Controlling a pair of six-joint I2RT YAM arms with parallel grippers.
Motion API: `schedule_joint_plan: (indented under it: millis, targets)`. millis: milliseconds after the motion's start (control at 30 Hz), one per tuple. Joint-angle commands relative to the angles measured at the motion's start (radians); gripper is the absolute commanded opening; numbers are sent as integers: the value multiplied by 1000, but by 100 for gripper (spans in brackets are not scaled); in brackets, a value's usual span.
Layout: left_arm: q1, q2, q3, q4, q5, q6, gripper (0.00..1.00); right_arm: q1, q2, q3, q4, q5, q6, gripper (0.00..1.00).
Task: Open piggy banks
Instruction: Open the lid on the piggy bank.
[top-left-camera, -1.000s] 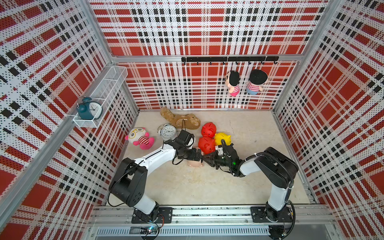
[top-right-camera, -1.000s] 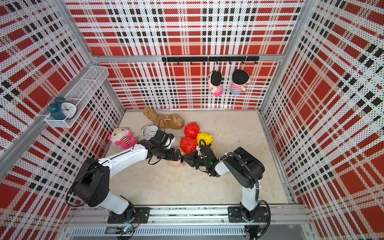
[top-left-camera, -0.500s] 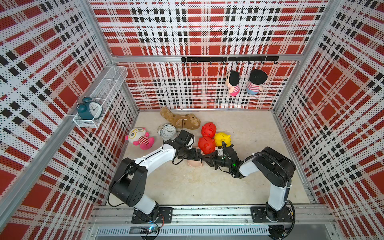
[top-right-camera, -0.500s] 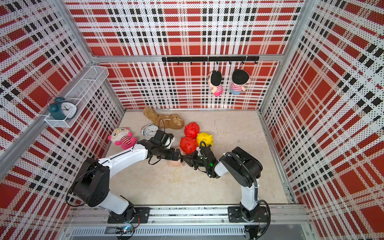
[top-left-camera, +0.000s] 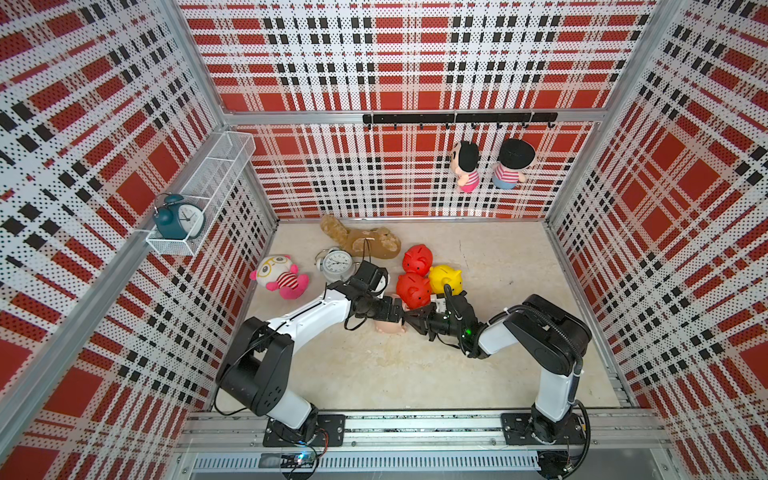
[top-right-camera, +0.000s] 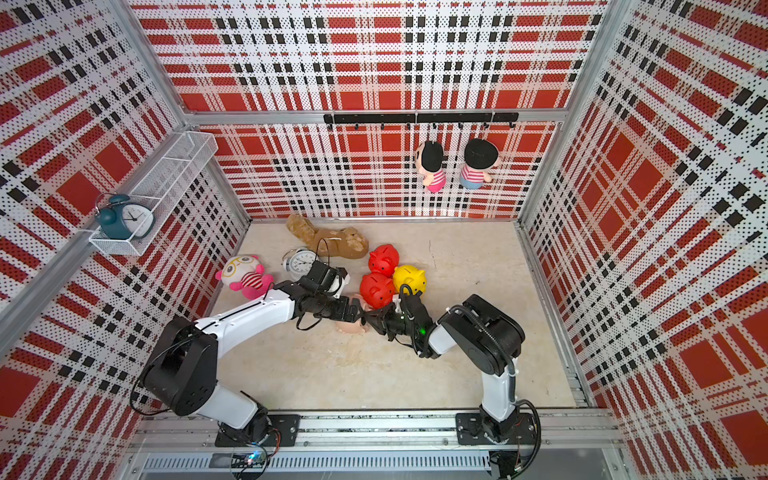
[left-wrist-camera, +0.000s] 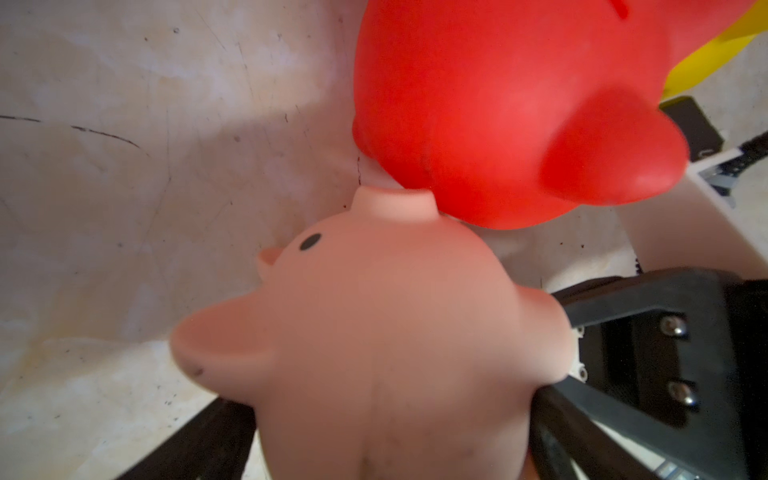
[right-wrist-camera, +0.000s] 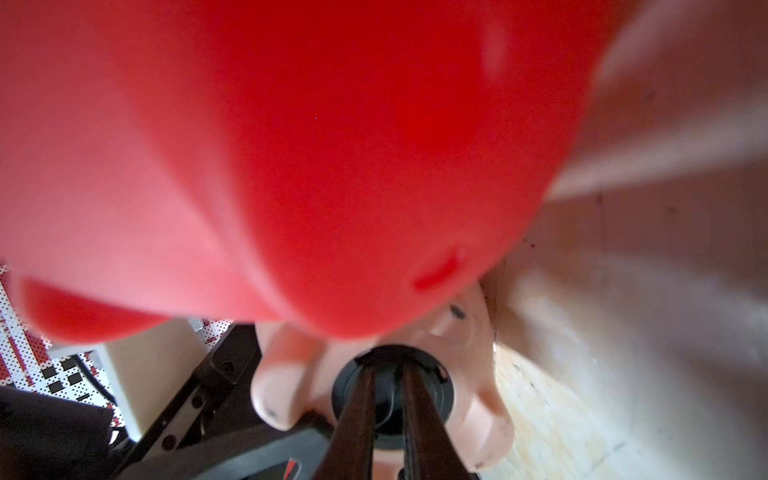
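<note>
While the left claw (top-left-camera: 394, 312) clamps the pink piggy bank (top-left-camera: 388, 327) near the middle of the surface (top-left-camera: 415, 374), the right claw (top-left-camera: 409, 319) pinches its black plug (right-wrist-camera: 432, 390). That narrow pinch may slip; pulling may shove the touching red pig (top-left-camera: 413, 289).

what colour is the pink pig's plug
The plug in the pink piggy bank is black, clearest in the right wrist view.

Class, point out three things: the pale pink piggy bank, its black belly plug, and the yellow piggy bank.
pale pink piggy bank (left-wrist-camera: 374, 332), left wrist view, on its body.
black belly plug (right-wrist-camera: 437, 395), right wrist view, on its rim.
yellow piggy bank (top-left-camera: 445, 279), in a top view, on its back.
</note>
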Motion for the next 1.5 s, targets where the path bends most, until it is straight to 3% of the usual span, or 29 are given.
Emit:
schedule_joint_plan:
  millis: [0, 633, 800, 933, 1033, 1200, 1333, 1467]
  targets:
    - [-21, 25, -33, 11, 51, 4, 98, 43, -17, -16, 51, -37, 24, 16]
    - [-15, 31, -51, 18, 58, 10, 99, 44, -61, 37, 39, -40, -67, 17]
    - [-19, 40, -54, 33, 72, 10, 98, 43, 31, 51, 117, -39, -2, 22]
    - [-26, 37, -56, 34, 76, 10, 98, 45, 129, 46, 290, -14, 130, 20]
    - [-30, 35, -61, 34, 77, 9, 98, 45, 138, 35, 316, 11, 166, 16]
    - [-29, 31, -59, 36, 74, 7, 98, 42, 124, 54, 275, -7, 154, 10]
    - [-25, 31, -60, 40, 84, 3, 98, 37, 143, 62, 301, -7, 156, 0]
    - [3, 25, -67, 48, 112, 3, 98, 29, 165, 66, 353, -6, 84, 0]
